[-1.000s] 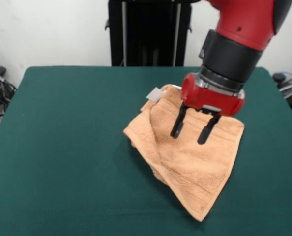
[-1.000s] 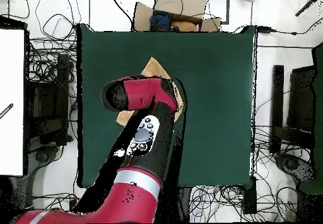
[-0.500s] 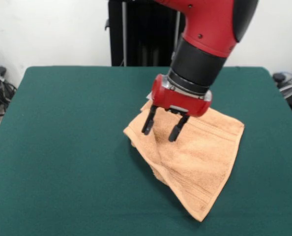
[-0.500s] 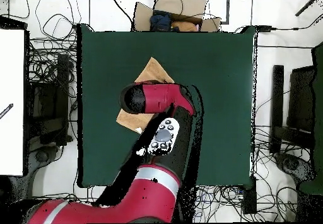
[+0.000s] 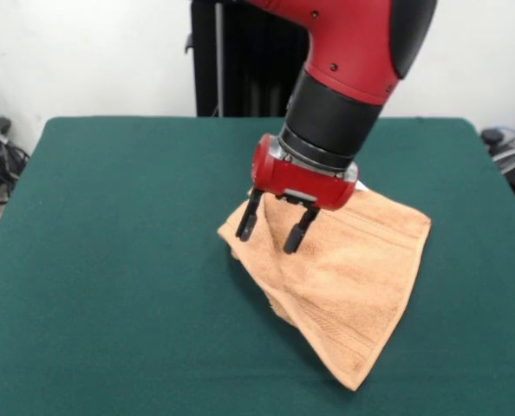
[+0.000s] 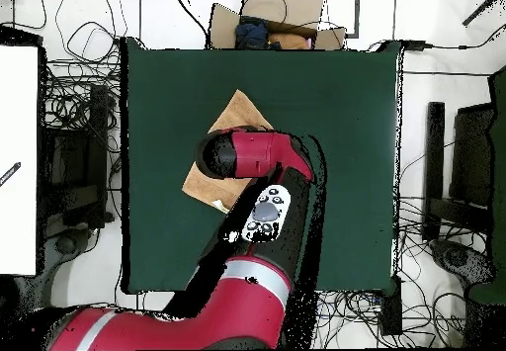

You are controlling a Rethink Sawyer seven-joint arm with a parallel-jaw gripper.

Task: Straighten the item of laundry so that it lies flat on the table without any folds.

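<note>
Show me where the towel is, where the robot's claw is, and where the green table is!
towel [image 5: 353, 277], front view, middle of the cloth.
gripper [image 5: 269, 233], front view, midway between its open fingertips.
table [image 5: 110, 260], front view, bare green top.

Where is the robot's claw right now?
In the front view, the gripper hangs open over the left part of the orange towel, near the middle of the green table.
</note>
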